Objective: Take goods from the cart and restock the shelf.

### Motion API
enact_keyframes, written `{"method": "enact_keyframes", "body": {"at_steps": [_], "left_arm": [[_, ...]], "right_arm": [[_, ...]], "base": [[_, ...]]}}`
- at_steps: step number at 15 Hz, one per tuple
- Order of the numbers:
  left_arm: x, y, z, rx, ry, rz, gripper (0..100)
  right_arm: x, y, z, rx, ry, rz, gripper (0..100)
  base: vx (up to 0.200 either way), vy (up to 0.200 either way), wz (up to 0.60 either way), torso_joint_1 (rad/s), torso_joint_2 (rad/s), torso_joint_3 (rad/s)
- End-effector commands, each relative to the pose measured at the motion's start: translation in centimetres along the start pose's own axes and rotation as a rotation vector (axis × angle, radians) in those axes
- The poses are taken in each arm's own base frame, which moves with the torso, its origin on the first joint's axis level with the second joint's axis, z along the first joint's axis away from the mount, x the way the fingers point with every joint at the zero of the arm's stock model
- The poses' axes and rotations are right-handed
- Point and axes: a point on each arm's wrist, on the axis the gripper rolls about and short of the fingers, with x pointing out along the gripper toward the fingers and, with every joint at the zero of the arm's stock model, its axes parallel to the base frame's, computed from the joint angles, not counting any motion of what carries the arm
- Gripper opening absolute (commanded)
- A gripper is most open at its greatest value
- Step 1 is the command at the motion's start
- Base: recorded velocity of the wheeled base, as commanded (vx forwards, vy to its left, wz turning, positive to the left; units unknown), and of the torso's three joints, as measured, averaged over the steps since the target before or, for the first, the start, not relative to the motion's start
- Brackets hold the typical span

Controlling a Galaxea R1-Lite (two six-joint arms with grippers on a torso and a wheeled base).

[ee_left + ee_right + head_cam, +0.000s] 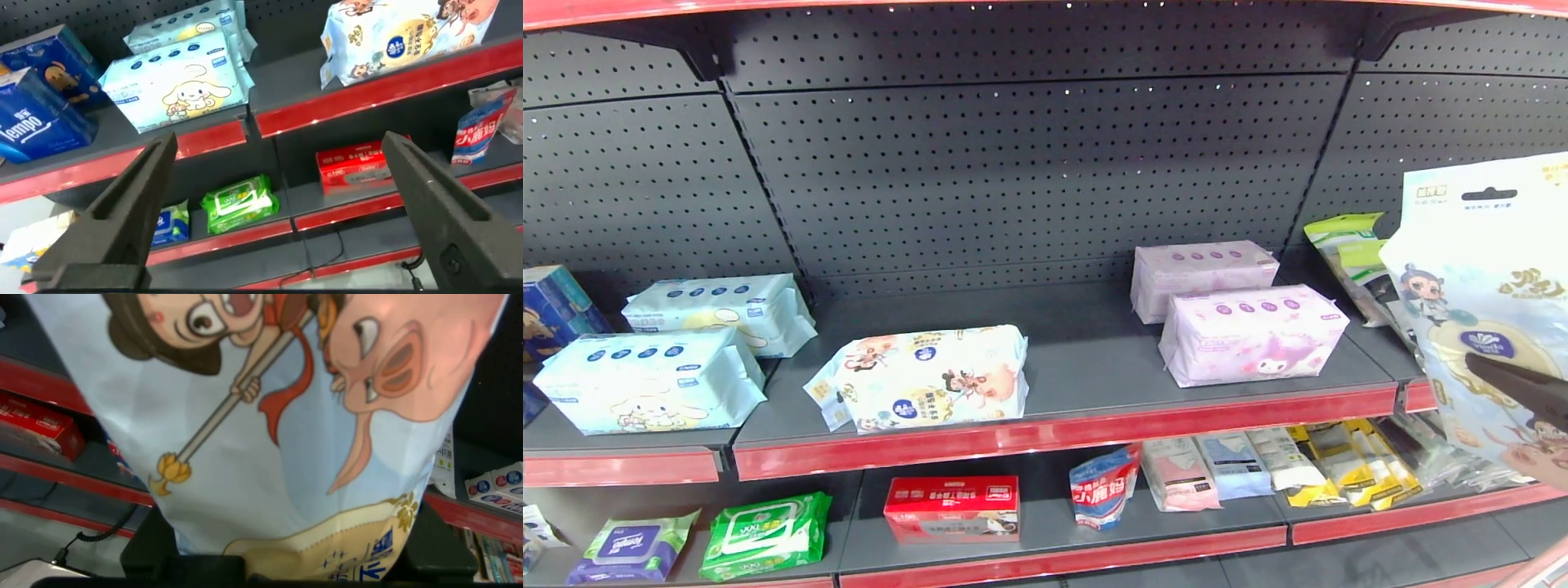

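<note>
Cartoon-printed pack [1478,269] hung upright before the shelf [1054,351]'s right end, its lower part gripped by your right claw [1486,371]; your left claw [279,144] stood released, jaws wide, facing that shelf.

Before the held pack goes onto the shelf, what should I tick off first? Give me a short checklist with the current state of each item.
1. Grip: right gripper shut on the cartoon pack: ok.
2. Landing spot: bare shelf between the matching pack and the pink packs: ok.
3. Other arm: left gripper open, empty, apart from the goods: ok.
4. Orientation like the matching pack: not ok; the cartoon pack stands on end, the other lies lengthwise.
5. Depth of the grip: cannot tell; the pack covers the fingers in the right wrist view.
</note>
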Motion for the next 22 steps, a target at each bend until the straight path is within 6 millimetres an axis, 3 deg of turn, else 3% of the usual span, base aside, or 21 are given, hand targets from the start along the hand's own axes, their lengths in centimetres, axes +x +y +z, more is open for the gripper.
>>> {"method": "enact_keyframes", "body": {"at_steps": [1,14,17,20,22], "left_arm": [[0.1,0.0,0.0,0.001,0.006,-0.002,100],[0.1,0.0,0.0,0.001,0.006,-0.002,100],[0.1,-0.1,-0.4,0.002,0.010,-0.003,100],[0.2,-0.4,-0.9,0.003,0.001,-0.048,100],[0.2,-0.3,-0.9,0.007,0.000,-0.048,100]], "right_arm": [[0.1,0.0,0.0,0.000,0.002,0.002,0],[0.1,0.0,-0.2,0.003,0.007,0.002,0],[0.1,-0.2,0.4,-0.001,-0.010,-0.005,0],[1.4,-1.0,1.8,-0.005,-0.018,-0.001,0],[1.6,-0.9,1.5,-0.003,-0.007,0.012,0]], "base": [[0.000,0.000,0.00,0.000,0.00,0.000],[0.000,0.000,0.55,0.003,0.00,0.004],[0.000,0.000,0.00,0.000,0.00,0.000],[0.000,0.000,0.00,0.000,0.00,0.000],[0.000,0.000,0.00,0.000,0.00,0.000]]}}
